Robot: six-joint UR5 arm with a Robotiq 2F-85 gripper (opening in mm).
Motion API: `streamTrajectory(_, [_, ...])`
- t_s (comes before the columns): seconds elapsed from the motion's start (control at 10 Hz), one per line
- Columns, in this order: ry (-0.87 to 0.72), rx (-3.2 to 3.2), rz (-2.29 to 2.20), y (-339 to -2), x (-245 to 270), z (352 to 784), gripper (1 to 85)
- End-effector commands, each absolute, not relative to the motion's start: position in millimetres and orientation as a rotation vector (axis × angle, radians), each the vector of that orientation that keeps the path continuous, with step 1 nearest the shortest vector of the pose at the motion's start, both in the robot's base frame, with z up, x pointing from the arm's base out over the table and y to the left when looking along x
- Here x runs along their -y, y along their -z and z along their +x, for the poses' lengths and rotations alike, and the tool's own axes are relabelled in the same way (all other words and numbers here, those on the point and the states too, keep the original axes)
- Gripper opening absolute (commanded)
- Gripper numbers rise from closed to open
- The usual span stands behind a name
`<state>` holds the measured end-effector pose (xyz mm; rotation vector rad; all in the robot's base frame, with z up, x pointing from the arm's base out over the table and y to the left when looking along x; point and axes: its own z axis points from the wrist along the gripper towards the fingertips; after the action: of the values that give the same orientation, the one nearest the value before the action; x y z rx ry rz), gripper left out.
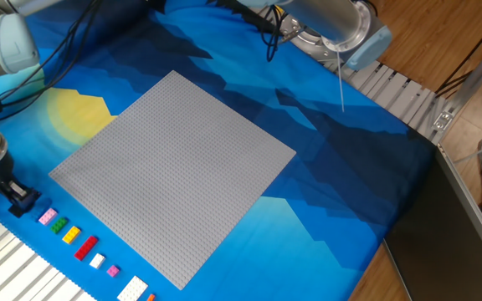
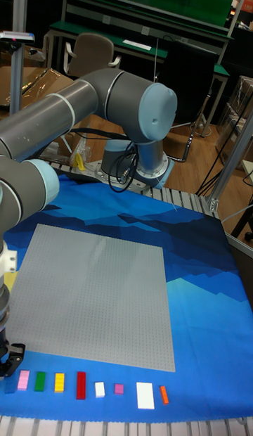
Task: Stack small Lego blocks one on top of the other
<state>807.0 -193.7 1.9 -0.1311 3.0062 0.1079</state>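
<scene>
The small Lego blocks lie in a row on the blue cloth near the front left edge. In row order they are blue [image 1: 28,201] [image 2: 8,385], pink [image 1: 47,216] [image 2: 24,380], green [image 1: 58,225] [image 2: 41,381], yellow [image 1: 71,234] [image 2: 59,382], red [image 1: 85,247] [image 2: 81,385], small white [image 1: 97,261] [image 2: 100,389], purple [image 1: 112,271] [image 2: 119,389], larger white [image 1: 132,289] [image 2: 145,395] and orange [image 1: 151,297] [image 2: 164,394]. None is stacked. My gripper [image 1: 12,191] [image 2: 10,359] hovers low at the blue block's end of the row. Its fingers look spread, with nothing held.
The large grey studded baseplate [image 1: 174,171] [image 2: 91,295] fills the middle of the cloth, just behind the row. A ribbed metal strip [image 1: 7,267] runs along the front edge. The arm's base and cables [image 1: 325,25] stand at the far side.
</scene>
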Motion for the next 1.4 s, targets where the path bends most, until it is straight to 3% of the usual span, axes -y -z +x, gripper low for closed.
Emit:
streamTrajectory(0.0, [-0.105, -2.996, -0.094, -4.8, 194.7, 810.1, 30.0])
streamTrajectory(1.0, [-0.131, -3.030, -0.009, -36.9, 182.0, 790.3, 27.0])
streamTrajectory(1.3, [-0.066, -3.026, 0.027, -47.0, 178.0, 783.5, 23.7])
